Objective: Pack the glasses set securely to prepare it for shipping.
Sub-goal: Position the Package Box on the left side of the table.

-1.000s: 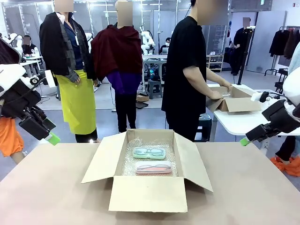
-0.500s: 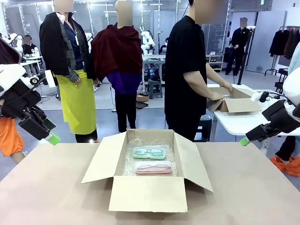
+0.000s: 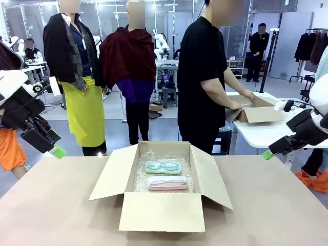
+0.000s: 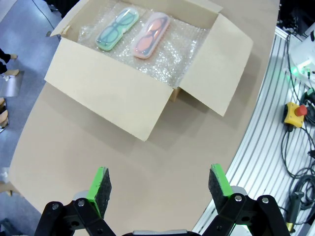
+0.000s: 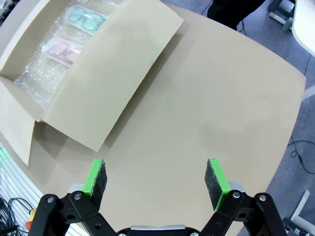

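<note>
Only the person beyond the table is shifted slightly since the earlier frames; left gripper and right gripper are held open and empty, clear of the box, where the mint green case and pale pink case lie on bubble wrap, so flap closure is judged outstanding.
</note>
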### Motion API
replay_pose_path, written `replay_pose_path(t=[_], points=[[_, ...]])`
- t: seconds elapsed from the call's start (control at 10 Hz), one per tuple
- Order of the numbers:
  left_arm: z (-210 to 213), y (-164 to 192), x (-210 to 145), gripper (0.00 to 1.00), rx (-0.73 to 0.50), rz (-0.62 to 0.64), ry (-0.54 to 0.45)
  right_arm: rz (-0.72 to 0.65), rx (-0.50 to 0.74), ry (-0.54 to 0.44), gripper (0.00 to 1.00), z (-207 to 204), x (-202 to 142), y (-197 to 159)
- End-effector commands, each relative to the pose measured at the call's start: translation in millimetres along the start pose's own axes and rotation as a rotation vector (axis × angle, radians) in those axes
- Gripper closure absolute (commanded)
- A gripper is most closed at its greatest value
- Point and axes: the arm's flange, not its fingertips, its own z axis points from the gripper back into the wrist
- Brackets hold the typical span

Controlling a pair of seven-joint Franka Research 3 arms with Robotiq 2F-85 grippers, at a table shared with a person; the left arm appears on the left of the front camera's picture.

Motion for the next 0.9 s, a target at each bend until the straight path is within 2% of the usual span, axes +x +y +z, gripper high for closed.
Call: replay_pose_path(t=[0.0, 0.1, 0.3, 0.6, 0.7, 0.8], points=[[0.0, 0.0, 0.0, 0.0, 0.0, 0.0, 0.0, 0.001, -0.004, -0.003, 0.0, 1.1, 0.2, 1.2], [-5.7, 29.7, 8.9, 0.0, -0.124, 0.143, 0.011, 0.001, -0.004, -0.003, 0.0, 1.1, 0.2, 1.2], [-24.1, 80.3, 5.5, 0.0, -0.292, 0.345, 0.001, 0.001, -0.004, -0.003, 0.0, 1.1, 0.2, 1.2], [-61.7, 135.3, -21.2, 0.0, -0.346, 0.542, -0.062, 0.001, -0.004, -0.003, 0.0, 1.1, 0.2, 1.2], [-79.7, 161.3, -37.2, 0.0, -0.429, 0.623, -0.108, 0.001, -0.004, -0.003, 0.0, 1.1, 0.2, 1.2], [-95.6, 180.3, -52.7, 0.0, -0.459, 0.673, -0.135, 0.001, -0.004, -0.003, 0.0, 1.1, 0.2, 1.2]])
